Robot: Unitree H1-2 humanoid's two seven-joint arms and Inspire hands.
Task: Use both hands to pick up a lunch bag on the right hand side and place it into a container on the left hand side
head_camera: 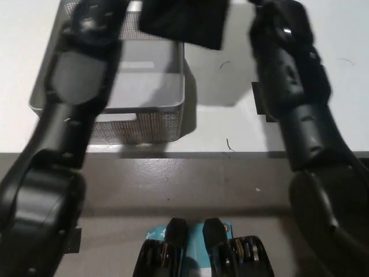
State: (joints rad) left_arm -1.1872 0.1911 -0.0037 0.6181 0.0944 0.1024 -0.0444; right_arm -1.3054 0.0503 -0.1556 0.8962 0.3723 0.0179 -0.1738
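A black lunch bag (184, 23) hangs in the air at the top of the head view, over the far right part of the grey mesh container (151, 118). My left hand (92, 20) is up against the bag's left side and my black right hand (279, 23) is at its right side. The bag is held between the two. The picture's top edge cuts off both hands and the upper part of the bag. The container stands on the white table (230, 127), left of the middle, and its inside looks bare.
The white table's front edge (230, 153) runs across the middle of the picture, with grey floor below it. A small dark mark (257, 98) lies on the table right of the container, beside my right forearm.
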